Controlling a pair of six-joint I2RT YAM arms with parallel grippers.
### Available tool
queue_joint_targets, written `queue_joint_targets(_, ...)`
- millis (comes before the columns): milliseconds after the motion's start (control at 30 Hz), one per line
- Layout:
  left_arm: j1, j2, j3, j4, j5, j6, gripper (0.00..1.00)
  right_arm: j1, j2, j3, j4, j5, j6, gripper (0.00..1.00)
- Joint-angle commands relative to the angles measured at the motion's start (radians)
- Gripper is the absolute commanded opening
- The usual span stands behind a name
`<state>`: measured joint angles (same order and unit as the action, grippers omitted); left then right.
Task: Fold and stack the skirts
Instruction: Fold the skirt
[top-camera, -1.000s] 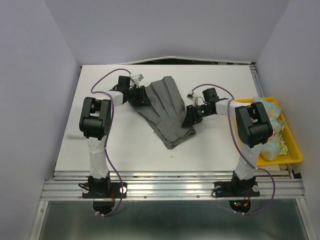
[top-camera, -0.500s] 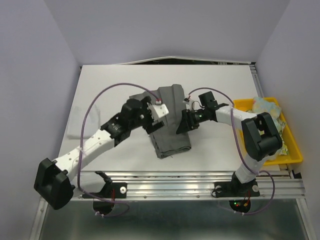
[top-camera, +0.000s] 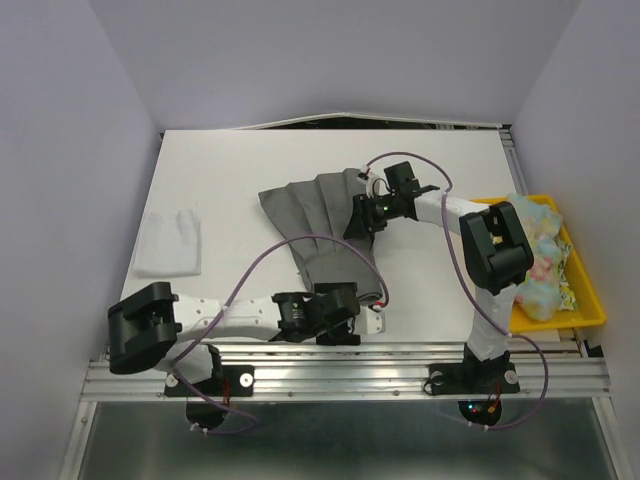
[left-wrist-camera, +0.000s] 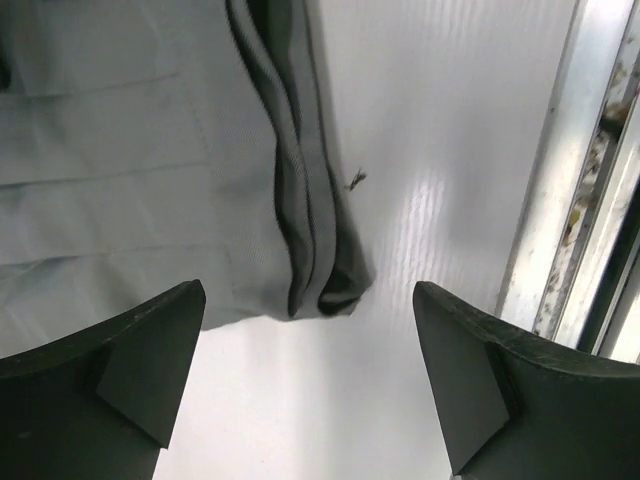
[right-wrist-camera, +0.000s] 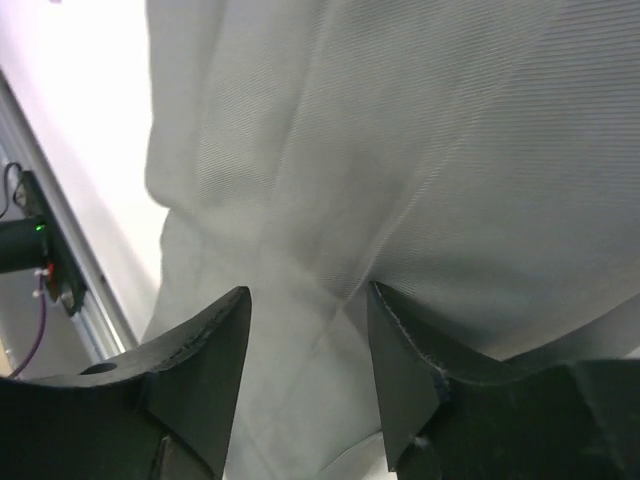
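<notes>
A white table (top-camera: 240, 160) fills a booth of plain lavender walls (top-camera: 60, 150), with a ribbed aluminium rail (top-camera: 350, 360) along its near edge. The table top shows faint stripes and a soft sheen in the left wrist view (left-wrist-camera: 450, 150), where the scuffed rail (left-wrist-camera: 590, 150) runs down the right side.

The charcoal grey skirt (top-camera: 315, 215) lies mid-table. It is fanned and pleated at the far end and narrows into a folded strip toward the rail. A folded white cloth (top-camera: 168, 242) lies well apart at the left. At the right, a yellow plastic tray (top-camera: 570, 322) holds crumpled pastel garments (top-camera: 540, 250).

The left arm stretches low along the near edge. Its left gripper (top-camera: 338, 305) hangs over the skirt's near end with the jaws spread wide and nothing between them (left-wrist-camera: 308, 295). Below lie the skirt's doubled, rounded corner (left-wrist-camera: 120, 150) and bare table.

The right arm rises from its base, bends at the elbow beside the tray, and reaches back and left. The right gripper (top-camera: 362, 218) moves above the skirt's far right part. Its jaws stand partly apart (right-wrist-camera: 308, 295) and the finely woven grey cloth (right-wrist-camera: 450, 150) puckers toward the gap — whether a fold is actually nipped cannot be told.
</notes>
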<state>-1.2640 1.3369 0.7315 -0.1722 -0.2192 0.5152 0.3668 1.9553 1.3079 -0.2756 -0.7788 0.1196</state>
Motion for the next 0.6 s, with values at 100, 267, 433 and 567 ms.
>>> queue_joint_targets(100,-0.081,0.163,0.101,0.042,-0.091,-0.107,0.88,-0.005,0.089,0.07,0.119,0.035,-0.004,0.52)
queue_joint_targets(267,-0.081,0.318,0.141,0.046,-0.12,-0.109,0.77,-0.005,0.137,0.036,0.139,0.069,-0.034,0.5)
queue_joint_targets(433,-0.064,0.403,0.121,0.102,-0.209,-0.096,0.66,-0.005,0.154,-0.012,0.131,0.082,-0.069,0.45)
queue_joint_targets(567,-0.04,0.441,0.115,0.114,-0.235,-0.083,0.55,0.004,0.168,-0.039,0.113,0.11,-0.097,0.43)
